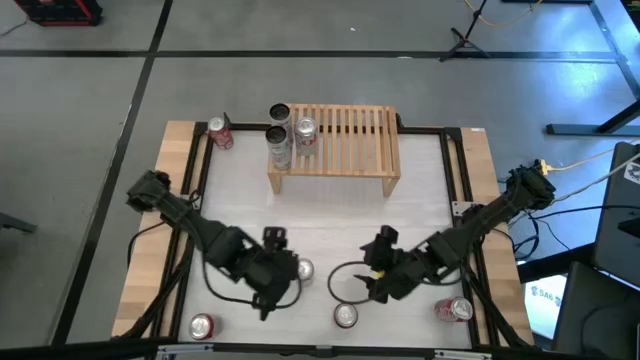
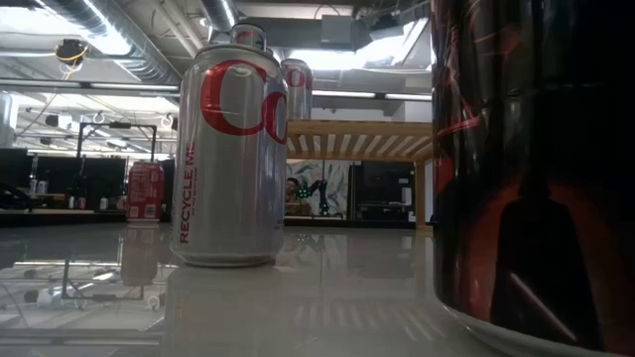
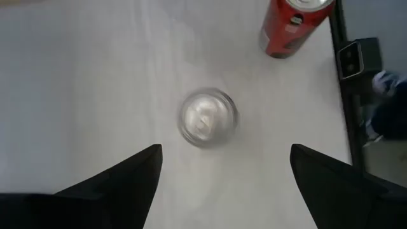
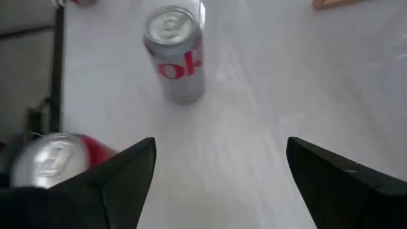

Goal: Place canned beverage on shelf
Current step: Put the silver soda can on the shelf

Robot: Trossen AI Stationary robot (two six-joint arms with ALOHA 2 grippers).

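Cans stand on the shelf (image 1: 345,140); my left gripper (image 1: 283,281) hangs open over a silver can (image 1: 304,269), nothing held.

I see even overhead light, with ceiling strip lights (image 2: 94,35) mirrored as glare on the glossy table (image 2: 327,288). The silver can (image 3: 207,118) ahead of my left gripper (image 3: 226,166) smears with blur; the dark can (image 2: 536,159) looms unfocused.
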